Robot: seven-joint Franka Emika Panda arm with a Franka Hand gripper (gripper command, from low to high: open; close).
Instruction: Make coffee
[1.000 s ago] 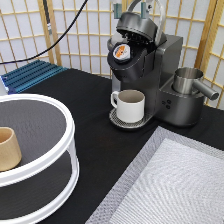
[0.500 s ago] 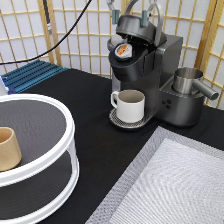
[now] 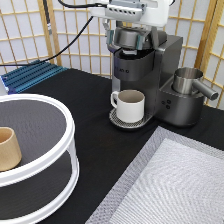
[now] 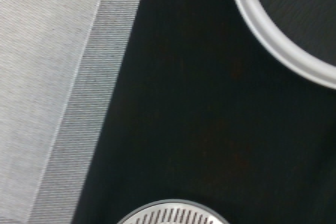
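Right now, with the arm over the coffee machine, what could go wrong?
The gripper is right at the top of the black coffee machine, so a hard push there could shift the machine and jostle the white ceramic mug standing under its spout. The coffee pod is hidden from view, so whether it is seated properly cannot be checked.

No readable text, label or number anywhere.
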